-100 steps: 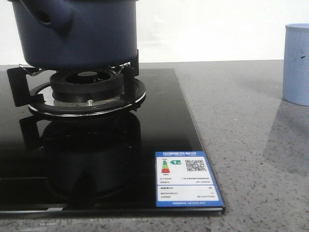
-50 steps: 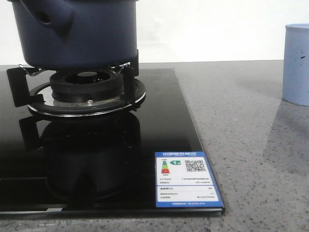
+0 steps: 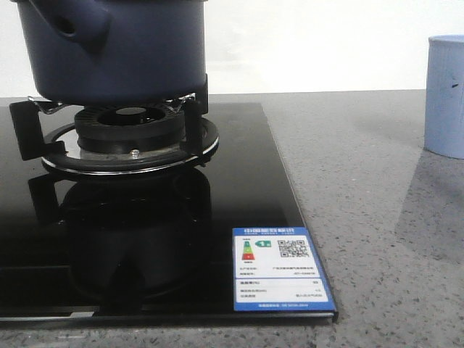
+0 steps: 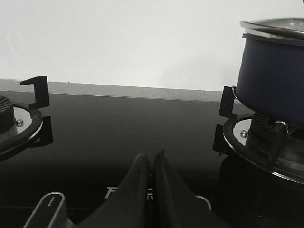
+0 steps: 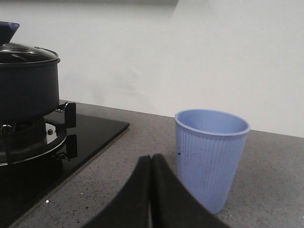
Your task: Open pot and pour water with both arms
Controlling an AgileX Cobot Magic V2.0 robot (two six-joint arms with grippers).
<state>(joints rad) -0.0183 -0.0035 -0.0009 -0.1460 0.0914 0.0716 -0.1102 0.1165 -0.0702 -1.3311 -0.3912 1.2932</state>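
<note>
The front view sits low and close over the black glass hob (image 3: pixel 239 181), facing forward to a white wall, so the pot (image 3: pixel 116 51) on its burner stand (image 3: pixel 130 141) is cut off at the top and the pale blue cup (image 3: pixel 446 94) at the right edge. The left wrist view looks from low over the hob, past the left end effector (image 4: pixel 153 159), with the pot (image 4: pixel 273 71) and its lid (image 4: pixel 278 26) to one side. The right wrist view looks from low over the grey surface (image 5: pixel 118 180), past the right end effector (image 5: pixel 151 161), taking in the same pot (image 5: pixel 26 85) and the cup (image 5: pixel 211 152) nearby.
</note>
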